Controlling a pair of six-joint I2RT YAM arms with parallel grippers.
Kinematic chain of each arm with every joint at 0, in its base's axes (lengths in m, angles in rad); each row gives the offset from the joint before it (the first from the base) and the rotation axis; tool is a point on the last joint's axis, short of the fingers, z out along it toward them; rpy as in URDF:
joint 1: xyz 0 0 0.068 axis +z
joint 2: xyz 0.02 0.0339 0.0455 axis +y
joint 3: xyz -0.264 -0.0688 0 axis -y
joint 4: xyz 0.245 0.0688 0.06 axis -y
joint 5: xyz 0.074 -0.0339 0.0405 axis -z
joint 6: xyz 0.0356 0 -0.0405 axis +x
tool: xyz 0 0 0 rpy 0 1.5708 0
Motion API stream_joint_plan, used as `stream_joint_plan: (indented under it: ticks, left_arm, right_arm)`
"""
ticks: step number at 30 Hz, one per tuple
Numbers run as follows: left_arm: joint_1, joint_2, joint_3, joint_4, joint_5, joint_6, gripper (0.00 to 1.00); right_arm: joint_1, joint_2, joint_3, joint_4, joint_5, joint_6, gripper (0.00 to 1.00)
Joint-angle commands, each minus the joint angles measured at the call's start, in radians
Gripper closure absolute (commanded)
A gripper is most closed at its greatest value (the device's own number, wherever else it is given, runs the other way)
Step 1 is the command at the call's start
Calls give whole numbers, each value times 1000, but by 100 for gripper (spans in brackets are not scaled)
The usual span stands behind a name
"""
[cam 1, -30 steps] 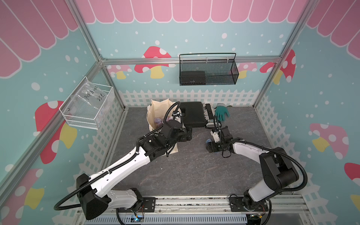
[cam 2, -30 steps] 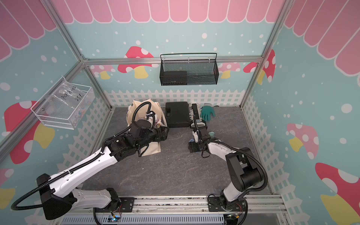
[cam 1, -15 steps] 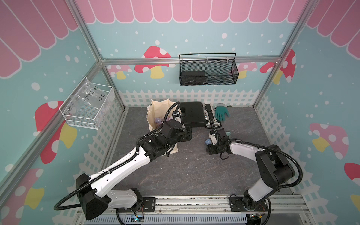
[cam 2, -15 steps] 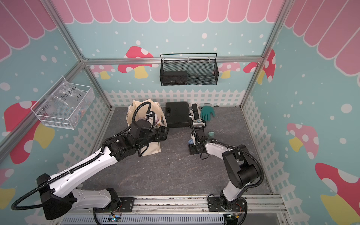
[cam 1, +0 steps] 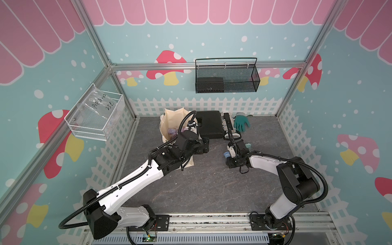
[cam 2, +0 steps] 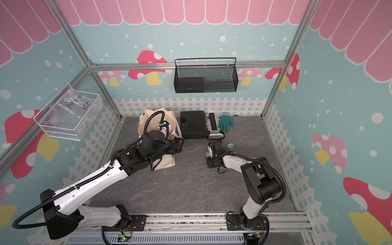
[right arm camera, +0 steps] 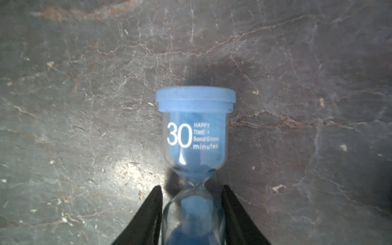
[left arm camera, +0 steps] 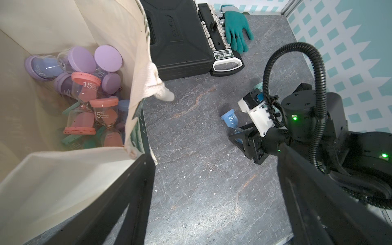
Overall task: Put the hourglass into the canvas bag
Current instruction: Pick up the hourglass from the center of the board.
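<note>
I have the right gripper [right arm camera: 192,188] closing on the blue hourglass [right arm camera: 195,131], lying on the counter [right arm camera: 84,84], long axis straight out from the jaws. The canvas bag [cam 1: 168,119] stands left of it in both top views, left gripper [left arm camera: 214,152] spread beside its mouth.

**A:** Where is there room to pass?

**B:** The grey tabletop [cam 1: 212,176] between the blue hourglass [cam 1: 226,154] and the canvas bag [cam 1: 169,118] lies bare.

**A:** And the bag's mouth?

**B:** It gapes upward. The left gripper [cam 1: 204,146], jaws spread wide, hangs at the rim facing the hourglass, and a handle [left arm camera: 158,87] droops outward there. A heap of hourglasses [left arm camera: 89,95] covers the bottom, with room above.

**A:** Farther back?

**B:** The black hard case [cam 1: 209,124], socket rail [cam 1: 227,124] and green glove [cam 1: 241,124] line the rear. A teal cap [cam 1: 248,145] sits near the blue hourglass.
</note>
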Motion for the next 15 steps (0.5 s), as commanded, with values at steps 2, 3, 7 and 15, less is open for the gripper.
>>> stream_joint_plan:
  ticks: [2,3,7,15]
  left_arm:
    - [-3,0,21,0,-14,-1,11]
    - [-5,-1,21,0,-14,-1,11]
    - [-4,-2,24,0,-17,2,11]
    - [-3,-4,35,-2,-27,11,11]
  right_arm:
    - [9,9,-6,-11,-8,-3,64]
    - [9,10,-4,-8,-11,-3,65]
    - [10,4,-3,6,-33,-5,71]
    - [12,-20,4,19,-58,-5,77]
